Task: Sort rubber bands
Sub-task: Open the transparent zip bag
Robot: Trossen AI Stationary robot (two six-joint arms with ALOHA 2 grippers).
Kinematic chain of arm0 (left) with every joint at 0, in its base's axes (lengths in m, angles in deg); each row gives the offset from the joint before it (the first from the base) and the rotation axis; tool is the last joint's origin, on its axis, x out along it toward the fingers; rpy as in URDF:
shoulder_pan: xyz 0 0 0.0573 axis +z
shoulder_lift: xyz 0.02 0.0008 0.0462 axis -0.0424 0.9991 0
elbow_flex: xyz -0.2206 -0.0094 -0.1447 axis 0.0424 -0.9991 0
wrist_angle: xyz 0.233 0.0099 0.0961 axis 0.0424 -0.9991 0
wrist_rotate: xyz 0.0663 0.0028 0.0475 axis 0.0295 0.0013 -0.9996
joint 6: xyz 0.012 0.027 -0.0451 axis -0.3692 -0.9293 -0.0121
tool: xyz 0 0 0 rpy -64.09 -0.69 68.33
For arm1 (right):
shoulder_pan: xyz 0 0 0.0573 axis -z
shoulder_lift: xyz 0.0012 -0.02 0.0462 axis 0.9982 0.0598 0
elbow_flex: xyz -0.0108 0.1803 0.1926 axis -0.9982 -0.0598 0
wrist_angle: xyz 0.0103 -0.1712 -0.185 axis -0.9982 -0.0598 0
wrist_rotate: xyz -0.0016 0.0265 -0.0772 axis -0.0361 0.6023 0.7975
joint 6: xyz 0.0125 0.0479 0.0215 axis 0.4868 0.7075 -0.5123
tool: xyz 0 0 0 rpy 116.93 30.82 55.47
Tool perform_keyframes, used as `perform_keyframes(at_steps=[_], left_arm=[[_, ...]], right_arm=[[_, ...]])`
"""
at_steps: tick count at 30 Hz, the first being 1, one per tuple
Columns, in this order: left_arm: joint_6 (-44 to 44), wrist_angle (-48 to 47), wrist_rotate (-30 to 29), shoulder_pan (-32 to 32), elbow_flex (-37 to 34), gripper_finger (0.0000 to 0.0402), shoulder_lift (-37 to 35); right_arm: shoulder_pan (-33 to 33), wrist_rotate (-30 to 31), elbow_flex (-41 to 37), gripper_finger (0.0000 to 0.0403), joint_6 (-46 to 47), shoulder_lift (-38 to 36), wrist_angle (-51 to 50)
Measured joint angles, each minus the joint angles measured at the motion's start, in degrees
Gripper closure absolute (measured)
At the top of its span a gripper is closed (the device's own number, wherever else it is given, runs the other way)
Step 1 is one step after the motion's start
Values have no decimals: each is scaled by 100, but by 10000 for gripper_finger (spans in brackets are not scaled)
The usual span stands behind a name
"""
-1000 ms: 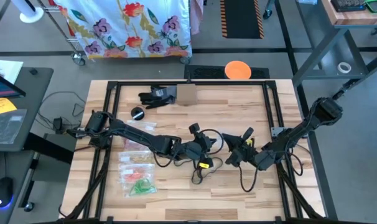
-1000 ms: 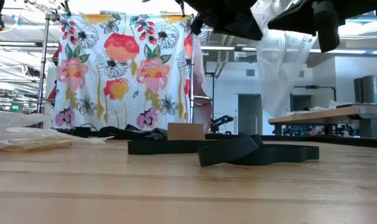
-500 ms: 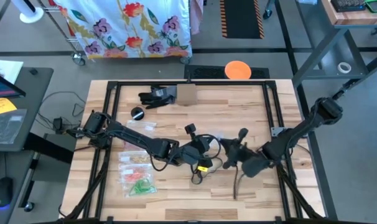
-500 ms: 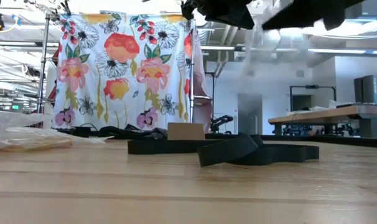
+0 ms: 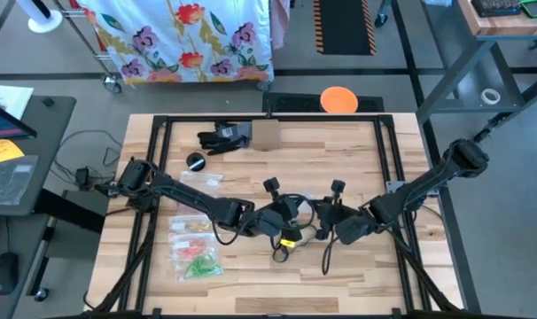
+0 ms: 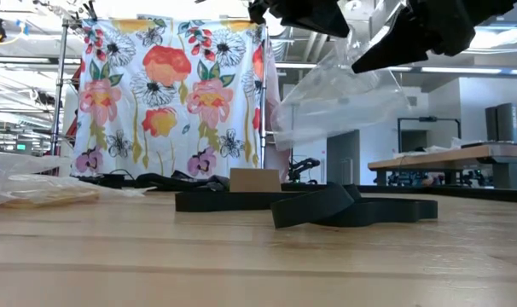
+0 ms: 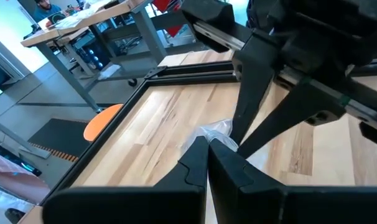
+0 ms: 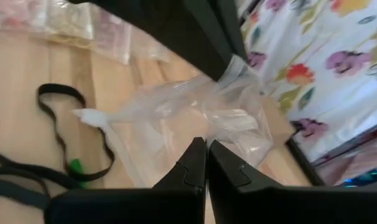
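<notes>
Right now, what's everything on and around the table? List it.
Clear plastic zip bag: one, held up above table centre by both hands.
Filled clear bags of rubber bands: several; red, green, yellowish contents; table's left side.
Black straps: a tangle, table centre.
Brown cardboard box: one, far edge.
Black glove-like bundle: one, beside the box.
Small black round object: one, left of centre.
Orange disc: one, floor beyond table.
Floral cloth: one, on rack behind table.
Left hand: shut on the bag.
Right hand: shut on the bag.
</notes>
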Motion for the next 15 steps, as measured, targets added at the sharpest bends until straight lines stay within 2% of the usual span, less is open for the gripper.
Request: perform_keyframes(at_steps=[4,10,15], left_arm=[[-19,-17,26,-11,0,401,0],[-15,-113,26,-9,0,401,0],[-10,-168,37,-9,0,401,0]], right_arm=[[-43,-26,76,403,65,0,-244],[-276,-132,660,403,1090,-2,-1810],[-479,-342,808,403,1493,-2,-2104]])
